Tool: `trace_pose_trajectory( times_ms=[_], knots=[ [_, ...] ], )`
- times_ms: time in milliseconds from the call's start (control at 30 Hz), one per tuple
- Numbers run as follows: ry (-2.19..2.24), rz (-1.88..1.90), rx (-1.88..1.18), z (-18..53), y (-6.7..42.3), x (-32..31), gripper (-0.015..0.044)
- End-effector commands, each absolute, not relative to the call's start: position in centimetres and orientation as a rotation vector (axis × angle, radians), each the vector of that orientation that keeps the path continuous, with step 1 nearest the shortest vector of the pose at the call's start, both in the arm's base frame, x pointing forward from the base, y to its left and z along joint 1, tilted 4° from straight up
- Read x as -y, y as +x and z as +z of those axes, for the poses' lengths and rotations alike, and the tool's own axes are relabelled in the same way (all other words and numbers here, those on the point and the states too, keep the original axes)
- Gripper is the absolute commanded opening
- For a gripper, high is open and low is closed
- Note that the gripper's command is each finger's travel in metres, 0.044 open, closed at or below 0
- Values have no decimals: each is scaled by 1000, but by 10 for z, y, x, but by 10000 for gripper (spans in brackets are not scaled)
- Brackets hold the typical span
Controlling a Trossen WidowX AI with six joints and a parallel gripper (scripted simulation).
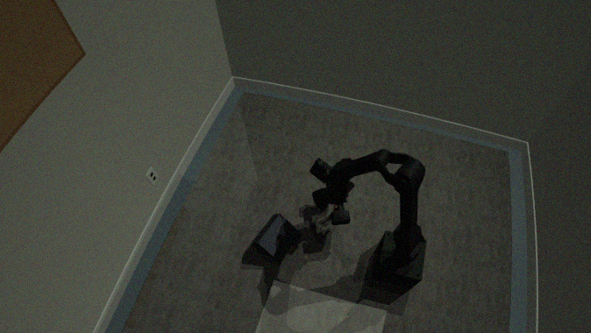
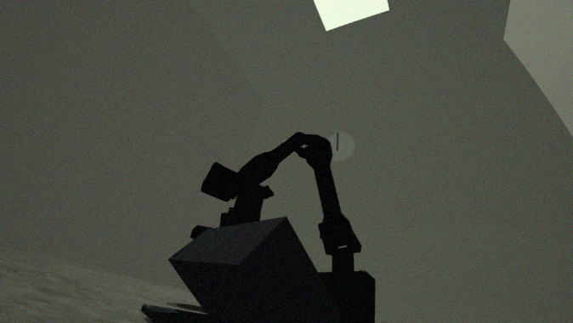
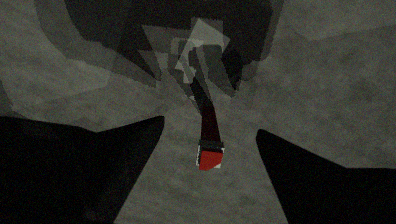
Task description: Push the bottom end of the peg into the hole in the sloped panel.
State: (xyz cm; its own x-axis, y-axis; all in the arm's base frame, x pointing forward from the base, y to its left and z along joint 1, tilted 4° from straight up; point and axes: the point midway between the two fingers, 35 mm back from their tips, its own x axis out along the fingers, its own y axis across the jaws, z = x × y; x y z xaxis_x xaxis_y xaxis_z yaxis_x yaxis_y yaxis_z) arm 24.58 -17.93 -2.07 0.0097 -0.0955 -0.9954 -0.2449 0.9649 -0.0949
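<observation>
The peg (image 3: 210, 159) has a red, roughly square-looking top and a dark red side in the wrist view. It stands between the two fingers with a gap on each side; no red of it shows in the top view. My gripper (image 3: 210, 127) (image 1: 331, 207) is open around the upper part of the peg. The block with the sloped panel (image 1: 274, 234) (image 2: 225, 244) is dark grey; in the top view it is left of and below the gripper. In the exterior view it hides part of the fingers. I cannot make out its hole.
The arm's base (image 1: 401, 267) (image 2: 348, 293) stands to the right of the panel block. A pale rectangular patch (image 1: 351, 317) lies at the bottom of the top view. Dark overlapping shadows cross the surface around the peg. The light is dim.
</observation>
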Motion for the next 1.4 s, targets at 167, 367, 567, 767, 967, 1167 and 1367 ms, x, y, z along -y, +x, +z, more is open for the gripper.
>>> trace_pose_trajectory(
  times_ms=[167, 367, 567, 767, 967, 1167, 1367],
  knots=[
    [-270, 119, -1562, -20, 246, 179, 177],
    [-270, 119, -1562, -20, 246, 179, 20],
    [-270, 119, -1562, -20, 246, 179, 0],
    [-270, 119, -1562, -18, 246, 179, 0],
    [-269, 122, -1563, 7, 248, 178, 0],
    [-268, 125, -1565, 37, 246, 174, 0],
    [-267, 128, -1566, 59, 243, 170, 0]
  ],
)
